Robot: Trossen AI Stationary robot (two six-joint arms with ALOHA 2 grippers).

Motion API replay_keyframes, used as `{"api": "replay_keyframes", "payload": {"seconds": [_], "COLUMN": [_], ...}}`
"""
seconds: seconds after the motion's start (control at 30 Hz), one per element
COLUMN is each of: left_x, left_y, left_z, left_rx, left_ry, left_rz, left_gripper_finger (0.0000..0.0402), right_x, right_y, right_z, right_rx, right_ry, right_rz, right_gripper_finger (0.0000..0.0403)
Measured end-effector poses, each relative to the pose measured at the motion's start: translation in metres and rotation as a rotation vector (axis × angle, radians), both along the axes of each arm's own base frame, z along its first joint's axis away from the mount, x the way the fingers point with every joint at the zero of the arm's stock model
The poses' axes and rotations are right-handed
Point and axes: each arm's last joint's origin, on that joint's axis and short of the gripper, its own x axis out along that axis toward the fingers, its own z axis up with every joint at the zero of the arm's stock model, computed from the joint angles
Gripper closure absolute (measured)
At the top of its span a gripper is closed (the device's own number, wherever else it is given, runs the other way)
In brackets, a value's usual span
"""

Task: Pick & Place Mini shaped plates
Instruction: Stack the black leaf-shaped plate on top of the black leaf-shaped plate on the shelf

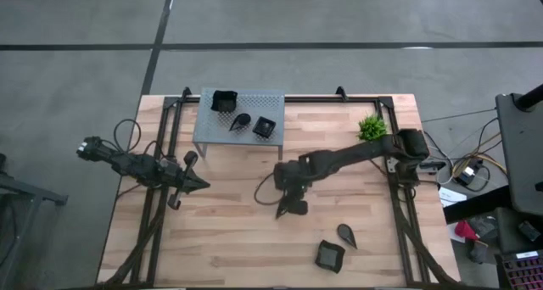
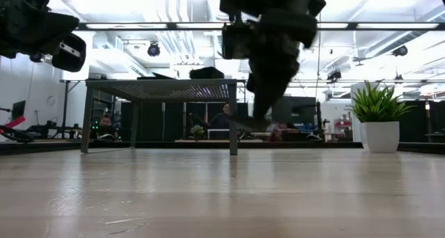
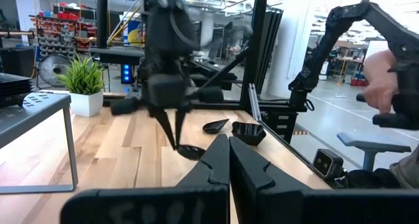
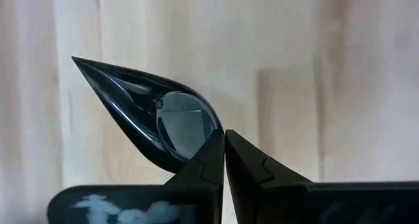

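My right gripper (image 1: 287, 207) hangs over the middle of the table, shut on a black teardrop-shaped plate (image 4: 147, 112). Three more black plates (image 1: 240, 120) rest on top of the grey perforated stand (image 1: 208, 133) at the far left. A teardrop plate (image 1: 346, 234) and a wavy-rimmed square plate (image 1: 330, 256) lie flat on the wood near the front right. My left gripper (image 1: 202, 185) is shut and holds nothing, level above the table's left side. My right gripper pinches the rim of the teardrop plate's round end (image 4: 208, 133) between its two fingertips. The fingers come from above, slanting down. The plate sticks out sideways below the fingertips (image 3: 175, 135), its point away from them, lifted clear of the table.
A small green plant in a white pot (image 1: 371, 126) stands at the far right of the table. Black frame rails (image 1: 161, 197) run along the left and right edges. Bare wood lies between the stand and the two front plates.
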Motion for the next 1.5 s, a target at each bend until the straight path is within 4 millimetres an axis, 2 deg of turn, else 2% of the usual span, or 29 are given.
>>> {"api": "replay_keyframes", "payload": {"seconds": [0.2, 0.5, 0.67, 0.97, 1.27, 1.5], "left_x": [0.0, 0.0, 0.0, 0.0, 0.0, 0.0], "left_y": [0.0, 0.0, 0.0, 0.0, 0.0, 0.0], "left_z": [0.0, 0.0, 0.0, 0.0, 0.0, 0.0], "left_rx": [0.0, 0.0, 0.0, 0.0, 0.0, 0.0], "left_ry": [0.0, 0.0, 0.0, 0.0, 0.0, 0.0], "left_rz": [0.0, 0.0, 0.0, 0.0, 0.0, 0.0], "left_gripper_finger": [0.0401, 0.0401, 0.0401, 0.0401, 0.0401, 0.0401], "right_x": [-0.004, -0.005, 0.001, 0.013, 0.028, 0.047], "right_y": [-0.021, -0.054, -0.072, -0.112, -0.162, -0.189], "right_z": [0.033, 0.084, 0.107, 0.142, 0.154, 0.154], "right_rx": [0.045, 0.068, -0.001, -0.08, -0.167, -0.16], "right_ry": [-0.112, -0.403, -0.523, -0.634, -0.614, -0.523], "right_rz": [-0.13, -0.225, -0.247, -0.3, -0.322, -0.285], "right_gripper_finger": [0.0394, 0.0394, 0.0394, 0.0394, 0.0394, 0.0394]}}
